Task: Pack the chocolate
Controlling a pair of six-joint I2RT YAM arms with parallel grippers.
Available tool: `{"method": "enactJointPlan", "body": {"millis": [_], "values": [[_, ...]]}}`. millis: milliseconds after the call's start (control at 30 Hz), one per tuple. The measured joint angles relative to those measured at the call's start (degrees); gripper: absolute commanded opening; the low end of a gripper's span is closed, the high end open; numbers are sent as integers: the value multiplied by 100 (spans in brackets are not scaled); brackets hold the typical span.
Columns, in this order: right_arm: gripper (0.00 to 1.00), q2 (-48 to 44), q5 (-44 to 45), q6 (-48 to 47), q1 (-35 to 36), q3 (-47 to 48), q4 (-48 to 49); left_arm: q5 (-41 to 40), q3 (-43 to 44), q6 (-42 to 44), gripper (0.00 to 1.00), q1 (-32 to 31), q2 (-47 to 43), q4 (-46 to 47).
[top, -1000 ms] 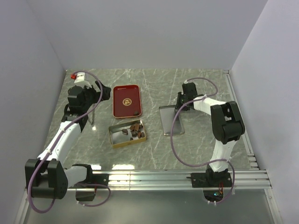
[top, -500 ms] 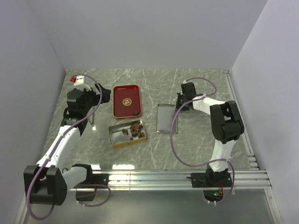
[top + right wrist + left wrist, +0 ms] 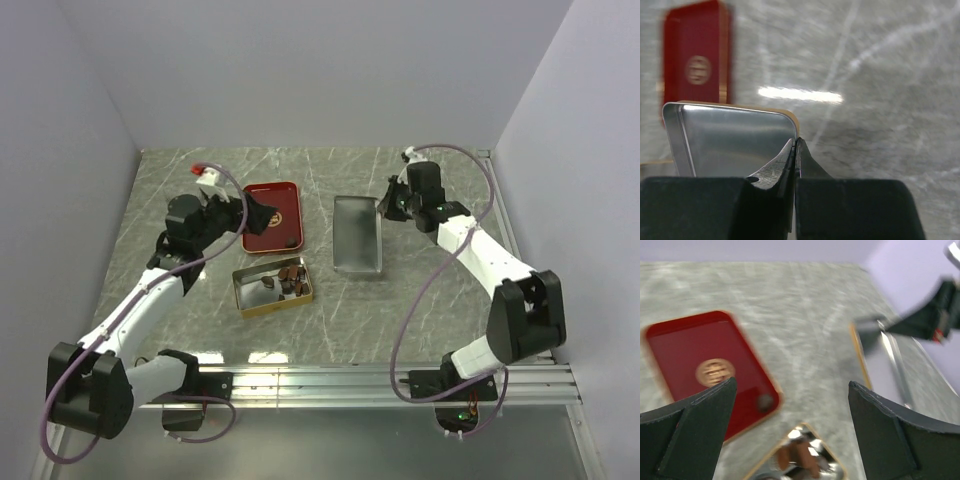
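One wrist view shows right end effector (image 3: 795, 144) clamping silver lid (image 3: 735, 135); left end effector (image 3: 791, 390) gapes empty.

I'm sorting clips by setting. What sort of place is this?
Probably a lab test cell, not a home: plain white walls box in a marble-patterned table, and the left arm and right arm are bolted to a metal rail at its near edge.

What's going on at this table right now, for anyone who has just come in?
Two robot arms are packing chocolate. The right gripper is shut on the rim of a silver lid beside the red tray. The left gripper hangs open near that tray, holding nothing. Most chocolate pieces sit in the gold tin; one dark piece lies on the tray.
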Motion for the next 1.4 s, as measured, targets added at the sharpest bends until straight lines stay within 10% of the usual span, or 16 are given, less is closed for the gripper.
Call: {"method": "enactJointPlan", "body": {"millis": [667, 1000, 1233, 1400], "values": [[0, -1169, -525, 422, 1091, -426, 1202, 203, -470, -455, 97, -2293, 369, 1178], [5, -1762, -675, 553, 1399, -992, 1657, -1231, -876, -903, 3, -3366, 291, 1097], [56, -2011, -431, 520, 1462, -1091, 1707, -2079, -844, -938, 1, -3759, 243, 634], [67, -2448, 2, 380, 1473, -1130, 1543, -2977, -522, -713, 1, -4028, 249, -151]]}}
